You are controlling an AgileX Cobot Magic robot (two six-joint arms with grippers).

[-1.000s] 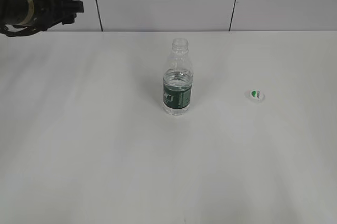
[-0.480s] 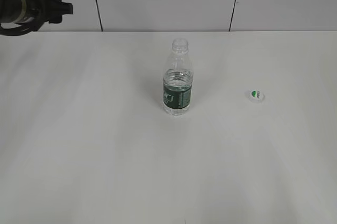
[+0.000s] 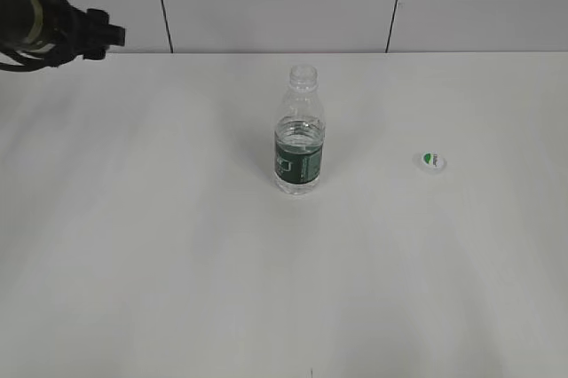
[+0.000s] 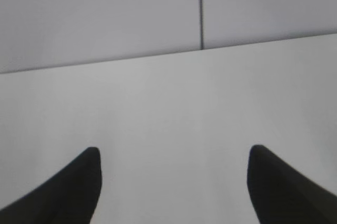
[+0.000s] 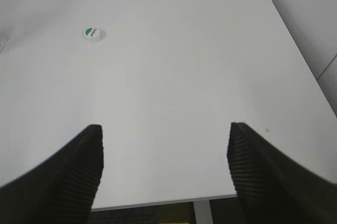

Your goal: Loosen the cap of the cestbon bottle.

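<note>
At about ten o'clock in the exterior view, the left arm [image 3: 40, 27] hangs over the far left corner of the white surface [image 3: 177, 263], well apart from everything on it. Its own wrist camera shows the left pincer [image 4: 174, 182] with its two dark fingers spread wide, nothing between them but bare surface and the pale panelled wall [image 4: 105, 13] beyond.

Near the middle of the exterior view, a little toward twelve o'clock, the cestbon bottle [image 3: 299, 134] stands upright, clear plastic with a dark green label band round its lower body. Its neck is bare and open at the top.

At about three o'clock from the bottle, well apart from it, the cap [image 3: 429, 161] lies flat on the surface, white with a green mark facing up.

The right wrist view shows the right pincer [image 5: 164, 169] spread wide and holding nothing, with the cap at about eleven o'clock, far from its fingers.
</note>
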